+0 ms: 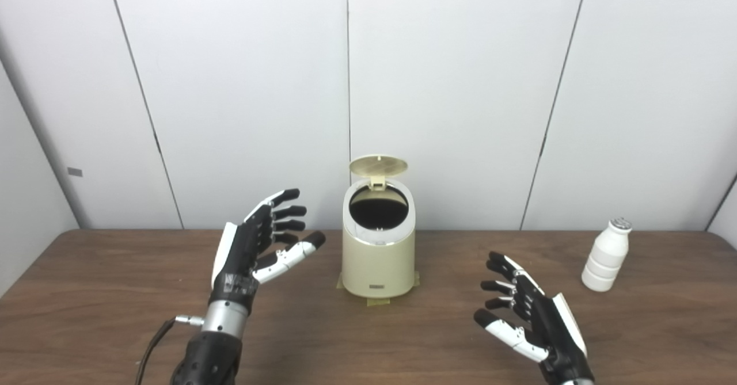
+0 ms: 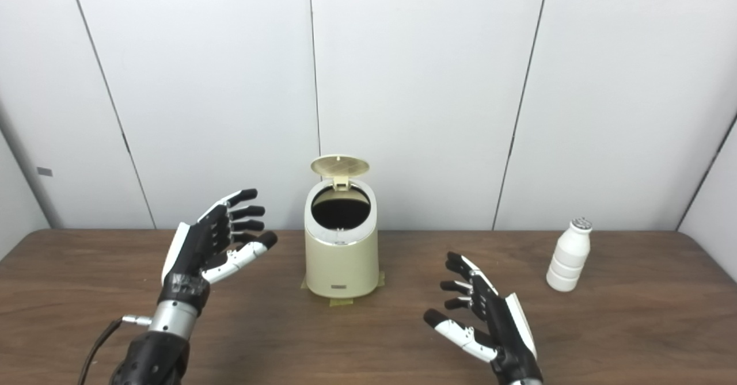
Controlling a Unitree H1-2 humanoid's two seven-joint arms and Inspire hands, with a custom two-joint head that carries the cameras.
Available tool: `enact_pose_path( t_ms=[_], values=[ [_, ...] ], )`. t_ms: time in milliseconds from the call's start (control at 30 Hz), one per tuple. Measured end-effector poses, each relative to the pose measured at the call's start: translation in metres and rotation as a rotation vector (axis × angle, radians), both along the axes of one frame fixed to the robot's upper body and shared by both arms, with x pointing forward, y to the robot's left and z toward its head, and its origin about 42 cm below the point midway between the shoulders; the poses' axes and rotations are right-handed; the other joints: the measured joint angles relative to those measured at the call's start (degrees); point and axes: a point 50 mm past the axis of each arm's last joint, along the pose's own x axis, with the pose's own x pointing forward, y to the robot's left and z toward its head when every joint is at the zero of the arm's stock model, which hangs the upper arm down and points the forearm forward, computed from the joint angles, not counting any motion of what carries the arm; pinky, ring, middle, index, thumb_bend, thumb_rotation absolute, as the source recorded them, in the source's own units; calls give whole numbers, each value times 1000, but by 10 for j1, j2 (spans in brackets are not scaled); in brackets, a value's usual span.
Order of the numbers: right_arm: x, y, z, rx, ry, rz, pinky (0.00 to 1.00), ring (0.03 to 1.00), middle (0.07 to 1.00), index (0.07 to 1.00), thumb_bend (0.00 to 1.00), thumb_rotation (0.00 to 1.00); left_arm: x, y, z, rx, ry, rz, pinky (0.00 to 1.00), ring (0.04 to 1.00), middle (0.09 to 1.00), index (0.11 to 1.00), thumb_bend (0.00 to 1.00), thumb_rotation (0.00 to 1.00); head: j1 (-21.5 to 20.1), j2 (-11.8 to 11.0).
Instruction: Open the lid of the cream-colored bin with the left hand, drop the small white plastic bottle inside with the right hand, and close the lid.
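Observation:
The cream-colored bin [image 1: 378, 258] stands upright at the table's middle, near the back edge. Its round lid [image 1: 378, 166] is raised upright, and the dark opening shows. The small white plastic bottle [image 1: 606, 255] stands upright at the far right of the table, also seen in the right eye view [image 2: 569, 255]. My left hand [image 1: 257, 241] is open and empty, raised left of the bin, apart from it. My right hand [image 1: 532, 315] is open and empty, low over the table, between the bin and the bottle, touching neither.
The brown wooden table [image 1: 115, 293] runs across the whole view. White wall panels stand right behind it. Yellow tape shows under the bin's base. A cable trails from my left wrist [image 1: 155, 339].

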Motion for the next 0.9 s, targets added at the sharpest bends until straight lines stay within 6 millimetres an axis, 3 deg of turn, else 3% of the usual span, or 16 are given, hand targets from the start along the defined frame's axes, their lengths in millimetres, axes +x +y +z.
enact_pose_path(
  t_ms=[267,433,500,600,667,767,900],
  values=[
    [0,-1,0,16,1,4,624,760,866,871,724,547,-19,13,-23,-24,34,30,601,686,763,850,793,301,4,-4],
    [2,-11,0,72,4,-12,642,771,871,877,759,387,-30,15,-40,-42,80,7,599,699,778,855,789,249,-1,-5],
    [5,-20,4,74,-9,-27,642,763,860,866,766,368,-33,16,-44,-47,84,-1,620,714,786,856,788,238,-47,-10],
    [14,-45,20,33,-76,-72,581,700,804,807,711,264,-34,18,-49,-55,88,-11,671,731,787,854,789,232,-96,-15],
    [18,-57,42,13,-171,-146,556,673,773,777,685,193,-34,24,-53,-65,96,-13,710,758,806,870,782,228,-110,-18],
    [20,-64,77,-19,-320,-244,545,666,769,774,617,72,-33,32,-58,-57,96,-19,732,770,815,874,746,225,-163,-31],
    [18,-74,94,-49,-396,-317,512,656,748,759,610,86,-32,43,-64,-40,101,-8,770,779,819,876,709,219,-199,-40]
  ],
)
